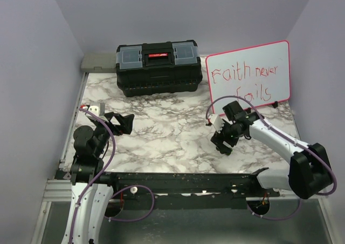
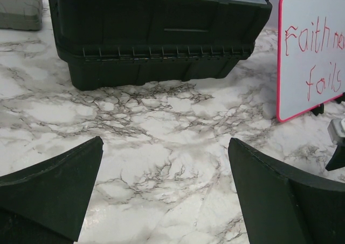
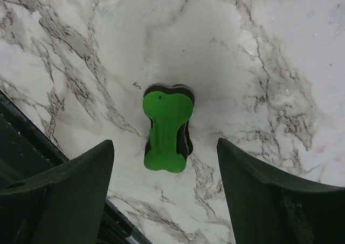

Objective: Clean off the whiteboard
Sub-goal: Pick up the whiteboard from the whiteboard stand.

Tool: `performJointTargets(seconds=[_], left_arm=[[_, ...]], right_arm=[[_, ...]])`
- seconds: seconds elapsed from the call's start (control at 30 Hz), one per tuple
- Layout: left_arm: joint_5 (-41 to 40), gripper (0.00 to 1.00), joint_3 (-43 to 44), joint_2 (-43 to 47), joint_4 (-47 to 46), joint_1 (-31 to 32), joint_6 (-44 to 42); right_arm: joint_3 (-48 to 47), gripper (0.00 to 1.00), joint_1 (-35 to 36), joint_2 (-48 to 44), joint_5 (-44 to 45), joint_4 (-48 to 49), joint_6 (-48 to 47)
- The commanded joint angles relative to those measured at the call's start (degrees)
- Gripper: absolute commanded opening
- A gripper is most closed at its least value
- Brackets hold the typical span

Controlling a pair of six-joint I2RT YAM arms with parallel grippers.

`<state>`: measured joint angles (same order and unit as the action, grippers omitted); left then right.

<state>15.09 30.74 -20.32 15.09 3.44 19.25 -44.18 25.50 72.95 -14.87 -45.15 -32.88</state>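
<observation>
The whiteboard stands tilted at the back right, with a pink-red rim and red handwriting "Faith never fails". It also shows in the left wrist view. A green eraser with a black pad lies flat on the marble table. My right gripper hangs open right above it, a finger on each side, not touching. In the top view the right gripper hides the eraser. My left gripper is open and empty above the table at the left; it also shows in the left wrist view.
A black toolbox stands at the back centre, left of the whiteboard. A flat grey block lies at the back left corner. The dark rail runs along the table's near edge, close in front of the right gripper.
</observation>
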Motion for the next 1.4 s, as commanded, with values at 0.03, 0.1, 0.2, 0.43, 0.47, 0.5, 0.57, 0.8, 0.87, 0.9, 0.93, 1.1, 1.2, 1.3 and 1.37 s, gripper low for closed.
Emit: performJointTargets(seconds=[0.03, 0.1, 0.2, 0.43, 0.47, 0.5, 0.57, 0.8, 0.87, 0.9, 0.93, 1.1, 1.2, 1.3, 1.37], left_arm=[[0.20, 0.99, 0.60, -0.15, -0.59, -0.27, -0.53], [0.20, 0.99, 0.59, -0.18, -0.59, -0.28, -0.56], [0.20, 0.99, 0.64, -0.38, -0.59, -0.28, -0.61], [0.19, 0.99, 0.67, -0.47, -0.62, -0.28, -0.61], [0.17, 0.99, 0.68, -0.51, -0.60, -0.28, -0.66], [0.19, 0.99, 0.69, -0.50, -0.59, -0.28, -0.64], [0.11, 0.99, 0.64, -0.49, -0.57, -0.28, -0.68], [0.03, 0.99, 0.68, -0.43, -0.59, -0.28, -0.70], [0.03, 0.99, 0.66, -0.46, -0.59, -0.28, -0.70], [0.07, 0.99, 0.68, -0.49, -0.59, -0.28, -0.70], [0.11, 0.99, 0.65, -0.45, -0.59, -0.23, -0.70], [0.20, 0.99, 0.66, -0.39, -0.52, -0.28, -0.70], [0.20, 0.99, 0.59, -0.26, -0.55, -0.28, -0.70], [0.16, 0.99, 0.60, -0.17, -0.57, -0.28, -0.70], [0.18, 0.99, 0.61, -0.14, -0.58, -0.25, -0.70]], right_arm=[[3.34, 0.72, -0.10, 4.18, 3.26, 5.91, 0.71], [3.49, 0.70, -0.11, 4.71, 3.86, 7.77, 1.69], [3.36, 0.66, -0.11, 4.58, 3.55, 9.40, 2.83], [4.10, 0.54, -0.11, 4.46, 2.72, 9.81, 2.65], [4.19, 0.51, -0.10, 4.53, 2.70, 9.81, 2.65], [4.19, 0.49, -0.10, 4.62, 2.67, 9.81, 2.65], [4.11, 0.46, -0.10, 4.82, 2.88, 9.73, 2.56], [4.36, 0.48, -0.10, 4.71, 4.82, 8.26, 1.41], [4.54, 0.48, -0.10, 4.32, 5.14, 8.08, 1.34], [4.55, 0.49, -0.17, 4.12, 5.22, 7.91, 1.33], [4.55, 0.50, -0.10, 4.05, 5.27, 7.80, 1.27], [4.63, 0.51, -0.10, 3.96, 5.33, 7.69, 1.27], [4.72, 0.51, -0.12, 3.86, 5.44, 7.53, 1.16], [4.81, 0.50, -0.14, 3.86, 5.62, 7.10, 0.97], [4.96, 0.48, -0.13, 3.87, 5.81, 6.85, 0.72]])
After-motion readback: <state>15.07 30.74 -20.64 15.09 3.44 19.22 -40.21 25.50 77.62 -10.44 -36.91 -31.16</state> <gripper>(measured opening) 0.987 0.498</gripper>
